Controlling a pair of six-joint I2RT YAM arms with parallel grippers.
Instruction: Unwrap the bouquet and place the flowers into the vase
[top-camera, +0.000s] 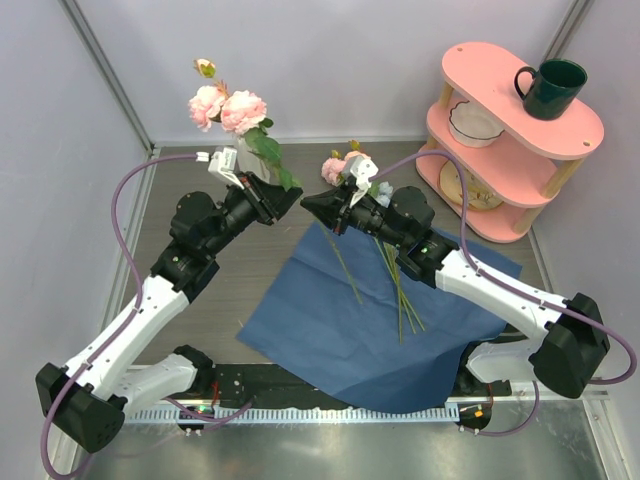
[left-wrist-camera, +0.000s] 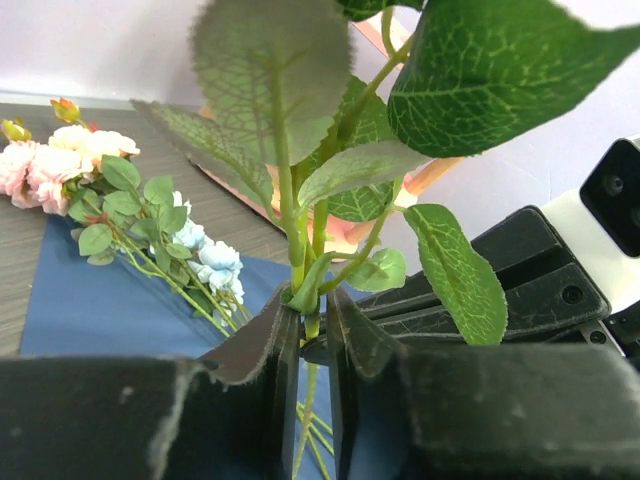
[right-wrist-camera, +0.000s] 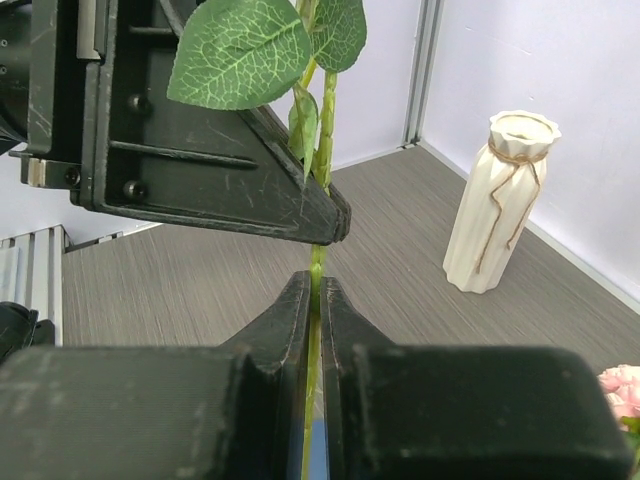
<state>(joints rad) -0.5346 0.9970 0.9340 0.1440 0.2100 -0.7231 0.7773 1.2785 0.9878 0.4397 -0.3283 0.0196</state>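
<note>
A pink rose stem (top-camera: 225, 108) stands upright between both grippers over the table. My right gripper (right-wrist-camera: 315, 300) is shut on its green stem (right-wrist-camera: 318, 130) low down. Just above, my left gripper (left-wrist-camera: 313, 330) has its jaws narrowly around the same stem (left-wrist-camera: 305, 260), with a thin gap still showing. In the top view the two grippers (top-camera: 290, 197) (top-camera: 308, 203) meet tip to tip. The blue paper wrap (top-camera: 330, 330) lies spread flat. More flowers (left-wrist-camera: 215, 260) lie on it, stems (top-camera: 402, 295) towards me. The cream ribbed vase (right-wrist-camera: 495, 210) stands upright by the back wall.
A pink three-tier shelf (top-camera: 480, 75) stands at the back right with a dark green mug (top-camera: 550, 88) on top and a white bowl (top-camera: 475, 122) below. Enclosure walls close off the left, back and right sides.
</note>
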